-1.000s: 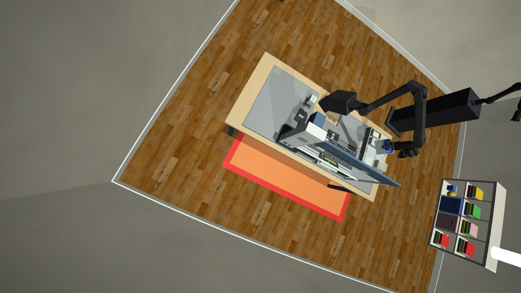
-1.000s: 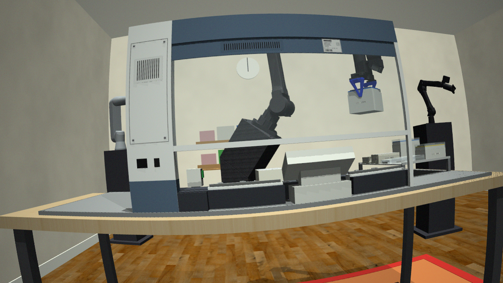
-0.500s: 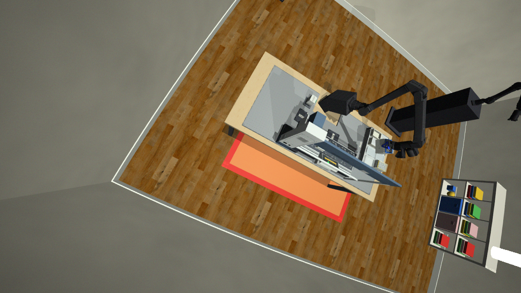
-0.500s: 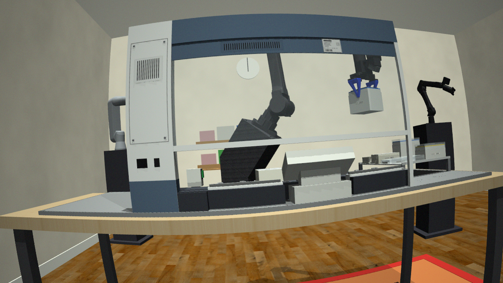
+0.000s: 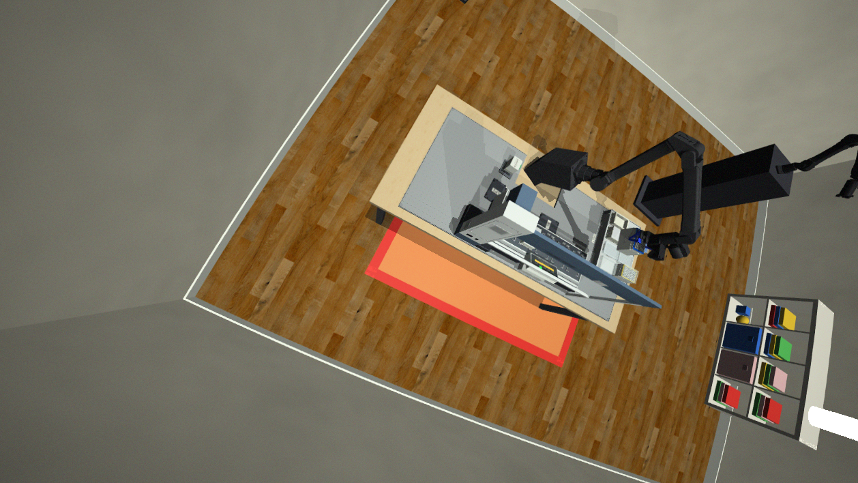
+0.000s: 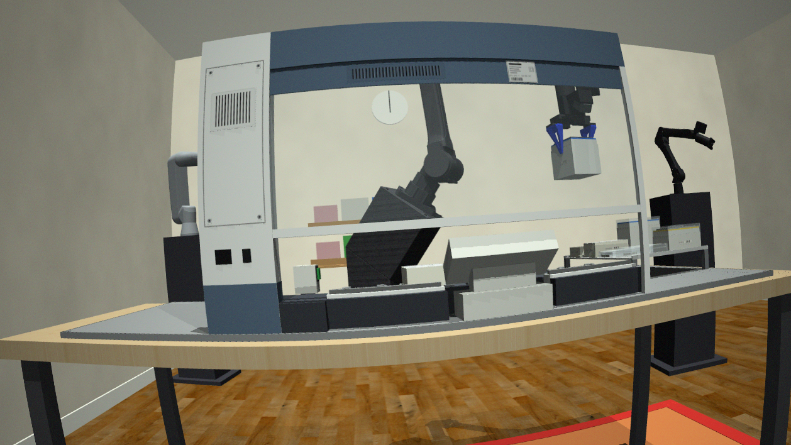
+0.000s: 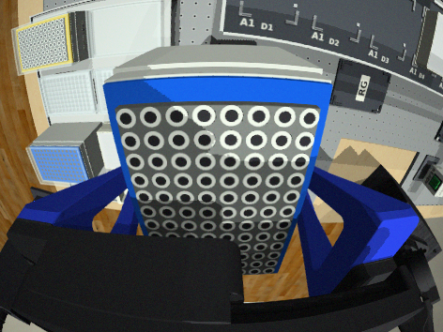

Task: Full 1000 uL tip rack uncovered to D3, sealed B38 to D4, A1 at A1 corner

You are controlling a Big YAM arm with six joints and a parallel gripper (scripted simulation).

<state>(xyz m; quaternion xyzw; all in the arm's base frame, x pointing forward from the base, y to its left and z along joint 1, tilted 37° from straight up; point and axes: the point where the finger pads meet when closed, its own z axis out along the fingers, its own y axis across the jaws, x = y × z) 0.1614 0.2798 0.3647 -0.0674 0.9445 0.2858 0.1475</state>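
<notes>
My gripper is shut on a tip rack and holds it by its long sides, high in the air. From above the rack shows a blue plate rim and a full field of pale rings on grey. It hangs tilted above the right end of the bench, between the shelf items and the dark deck. The deck's engraved places D1, D2 and D3 are empty. I cannot pick out block B38.
On the left in the wrist view lie a yellow-rimmed rack, a white plate and a blue rack. The RG nest sits beside the deck. The shelf stands at the bench's right end, outside the hood frame.
</notes>
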